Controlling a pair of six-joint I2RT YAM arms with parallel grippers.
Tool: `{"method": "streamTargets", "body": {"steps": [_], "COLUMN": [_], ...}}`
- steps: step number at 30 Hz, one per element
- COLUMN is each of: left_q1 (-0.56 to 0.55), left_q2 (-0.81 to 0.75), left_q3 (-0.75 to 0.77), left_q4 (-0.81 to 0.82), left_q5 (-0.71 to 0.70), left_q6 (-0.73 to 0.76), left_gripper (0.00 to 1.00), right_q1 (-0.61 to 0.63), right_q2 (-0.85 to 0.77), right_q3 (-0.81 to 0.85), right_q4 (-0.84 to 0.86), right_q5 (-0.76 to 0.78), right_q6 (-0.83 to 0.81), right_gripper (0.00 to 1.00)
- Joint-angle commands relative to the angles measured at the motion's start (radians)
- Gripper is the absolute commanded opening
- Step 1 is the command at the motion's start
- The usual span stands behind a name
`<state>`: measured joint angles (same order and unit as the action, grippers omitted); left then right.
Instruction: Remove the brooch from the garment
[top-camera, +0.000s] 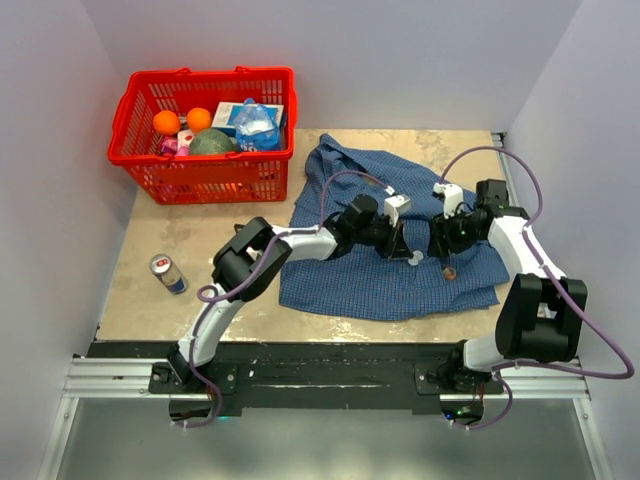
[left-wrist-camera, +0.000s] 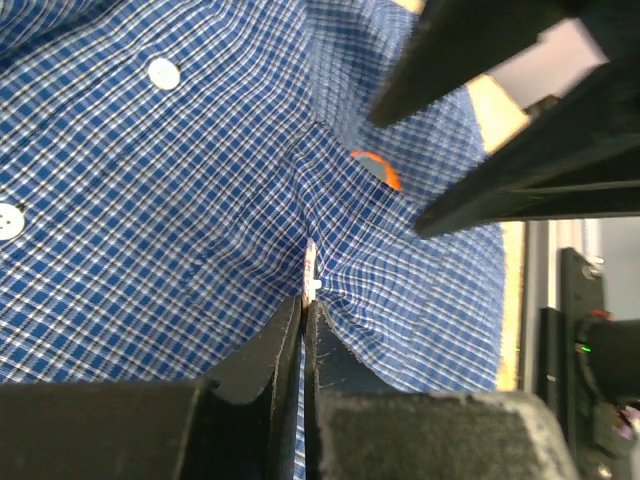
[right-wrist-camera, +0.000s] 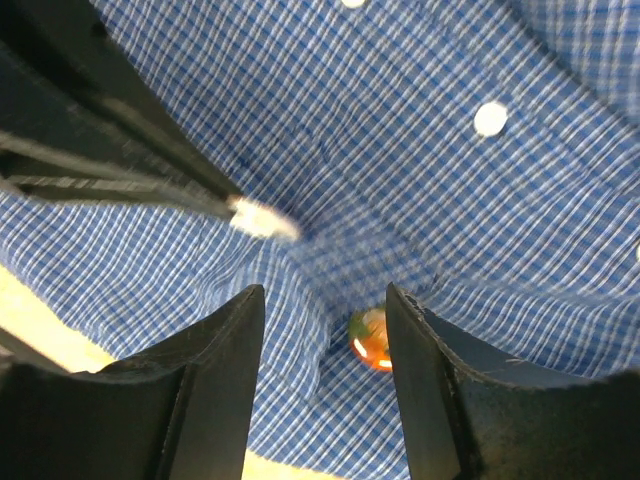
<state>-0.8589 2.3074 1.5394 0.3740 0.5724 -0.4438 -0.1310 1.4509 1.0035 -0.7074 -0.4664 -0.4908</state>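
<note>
The garment (top-camera: 340, 275) is a blue checked shirt spread flat mid-table. The brooch (top-camera: 449, 271) is a small reddish-orange ornament on its right part. My left gripper (top-camera: 405, 254) is shut on a pinched fold of the shirt (left-wrist-camera: 150, 200), with a white button edge (left-wrist-camera: 312, 272) at its tips (left-wrist-camera: 303, 305). The brooch (left-wrist-camera: 375, 167) shows just beyond the fold. My right gripper (top-camera: 443, 256) is open and hovers over the shirt (right-wrist-camera: 480, 220). The brooch (right-wrist-camera: 371, 338) lies between its fingers (right-wrist-camera: 325, 300), nearer the right finger, untouched.
A red basket (top-camera: 210, 158) with oranges and packets stands at the back left. A drink can (top-camera: 168, 273) stands on the bare table at the left. Walls close in on both sides. The table's front edge runs just below the shirt.
</note>
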Motion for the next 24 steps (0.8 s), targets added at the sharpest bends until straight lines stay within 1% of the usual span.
{"method": "streamTargets", "body": {"steps": [1,3,6,8,10,11,12,14,16,17,20,21,23,24], "left_q1": [0.012,0.012,0.012,0.011,0.011,0.011,0.011,0.011,0.011,0.011,0.011,0.011,0.012,0.014], "left_q2": [-0.075,-0.074,-0.075,-0.078,-0.08,-0.082,-0.082,-0.083,-0.082,-0.082,-0.085,-0.086,-0.097,-0.101], "left_q3": [-0.01,-0.009,-0.01,-0.01,-0.009,-0.009,-0.01,-0.007,-0.001,0.002,0.004,0.004,-0.004,-0.016], "left_q4": [0.068,0.078,0.098,0.098,0.095,0.094,0.091,0.088,0.08,0.077,0.066,0.062,0.057,0.059], "left_q5": [0.104,0.121,0.155,0.167,0.17,0.172,0.173,0.173,0.173,0.173,0.173,0.17,0.162,0.153], "left_q6": [-0.029,-0.026,-0.019,-0.015,-0.001,0.004,0.01,0.017,0.031,0.036,0.06,0.073,0.083,0.089], "left_gripper": [0.0,0.0,0.0,0.0,0.0,0.0,0.0,0.0,0.0,0.0,0.0,0.0,0.01,0.11], "right_q1": [0.022,0.025,0.03,0.034,0.037,0.037,0.037,0.037,0.037,0.037,0.037,0.036,0.036,0.033], "right_q2": [-0.02,-0.015,0.009,0.032,0.068,0.075,0.089,0.104,0.127,0.134,0.144,0.144,0.137,0.132], "right_q3": [-0.025,-0.034,-0.039,-0.023,-0.003,0.003,0.015,0.027,0.041,0.043,0.037,0.03,0.024,0.021], "right_q4": [0.098,0.124,0.12,0.089,0.053,0.04,0.033,-0.001,-0.026,-0.044,-0.056,-0.058,-0.052,-0.05], "right_q5": [-0.057,-0.073,-0.135,-0.182,-0.198,-0.204,-0.206,-0.212,-0.228,-0.236,-0.259,-0.277,-0.293,-0.311], "right_q6": [-0.032,-0.049,-0.106,-0.167,-0.207,-0.215,-0.23,-0.247,-0.273,-0.281,-0.298,-0.302,-0.298,-0.289], "right_gripper": [0.56,0.56,0.55,0.52,0.47,0.4,0.36,0.3,0.28,0.23,0.11,0.04,0.0,0.0]}}
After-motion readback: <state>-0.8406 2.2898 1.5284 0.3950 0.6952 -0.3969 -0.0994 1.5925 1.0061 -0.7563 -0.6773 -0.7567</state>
